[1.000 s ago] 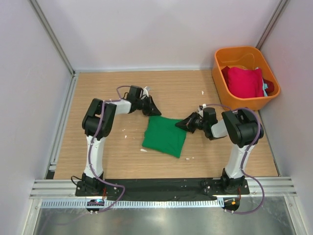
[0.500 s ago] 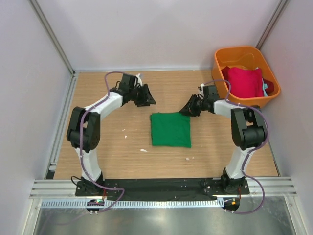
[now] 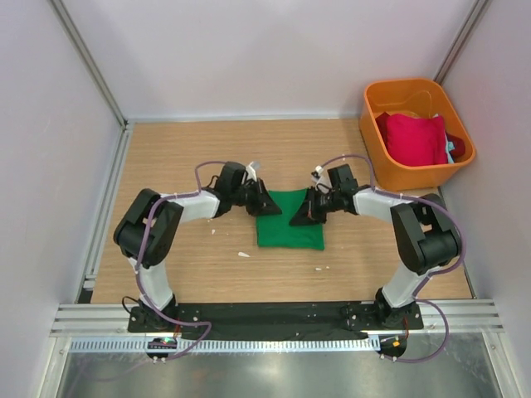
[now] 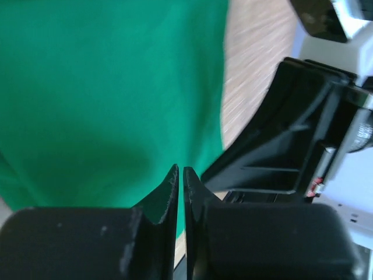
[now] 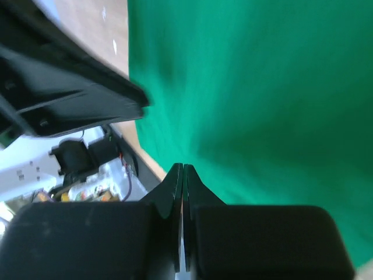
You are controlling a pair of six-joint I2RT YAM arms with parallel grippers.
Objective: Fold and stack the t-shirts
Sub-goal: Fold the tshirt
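The bright green t-shirt (image 3: 290, 225) lies folded into a small square on the wooden table. My left gripper (image 3: 264, 205) is shut, with its tips over the shirt, in from its far left corner. My right gripper (image 3: 300, 217) is shut, with its tips over the shirt's upper right part. In the left wrist view the shut fingers (image 4: 180, 169) point over green cloth (image 4: 105, 87), with nothing between them. The right wrist view shows the same: shut tips (image 5: 182, 166) over green cloth (image 5: 262, 87). The crimson red t-shirt (image 3: 412, 137) lies in the bin, with a bit of teal cloth (image 3: 450, 150) beside it.
The orange plastic bin (image 3: 377, 141) stands at the table's far right corner. Grey walls enclose the table on three sides. Small white scraps lie on the wood, one near the shirt's near left corner (image 3: 244, 254). The two grippers are close together over the shirt.
Both arms have swung in from the green shirt's far edge to over the cloth. The shirt, tilted a second ago, now lies square.
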